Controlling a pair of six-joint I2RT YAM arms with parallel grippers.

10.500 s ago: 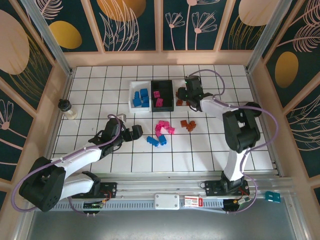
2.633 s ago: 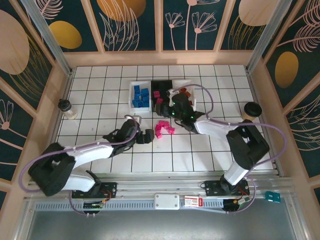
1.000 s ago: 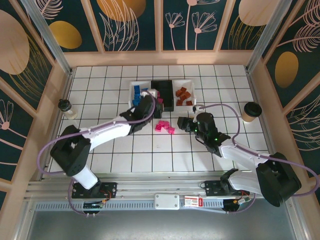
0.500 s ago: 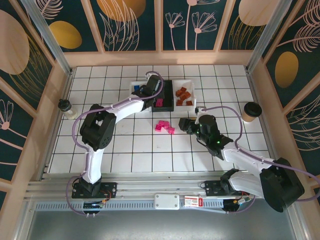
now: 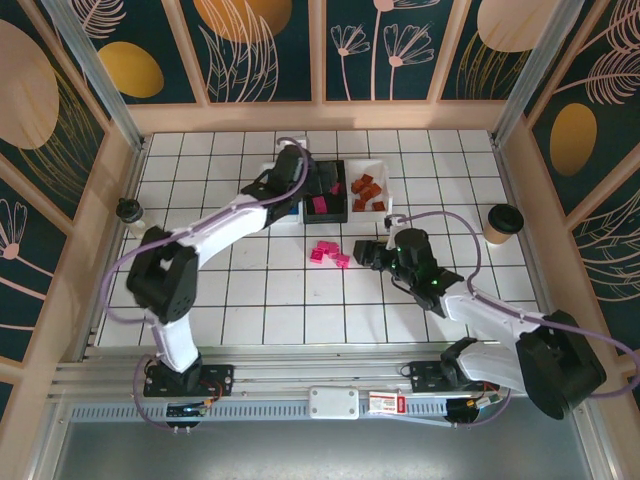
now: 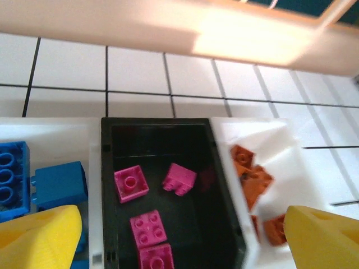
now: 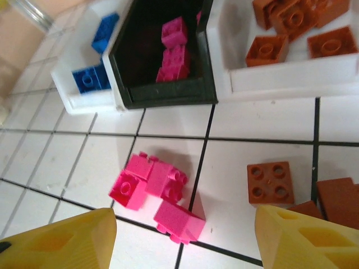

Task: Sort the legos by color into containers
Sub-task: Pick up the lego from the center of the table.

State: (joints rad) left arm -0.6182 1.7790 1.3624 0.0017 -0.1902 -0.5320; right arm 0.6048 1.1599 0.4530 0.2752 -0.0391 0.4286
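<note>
The white-tiled table [image 5: 250,290] is carrying three bins side by side near its far edge. The left white bin [image 6: 56,131] is holding blue legos [image 6: 56,185], the black bin [image 6: 162,134] magenta ones, and the right white bin [image 6: 269,134] orange-brown ones. The left arm [image 5: 215,225] is reaching out over this row. Its end effector [image 6: 179,244] is hanging above the black bin with its fingers spread wide and nothing between them. The right arm [image 5: 470,300] is sitting nearer to what is left loose. Its end effector [image 7: 185,238] is gaping less widely, gripping nothing and touching nothing. A cluster of pink legos [image 7: 157,188] is lying on the table just ahead of it, between the lines of its two fingers. The cluster's long axis is running diagonally across the opening, and the black bin is waiting just beyond. A loose orange-brown brick [image 7: 271,182] is lying nearer the other finger, with more beside it. The pink cluster is looking like the likelier pick, judging by how it is sitting inside the opening.
</note>
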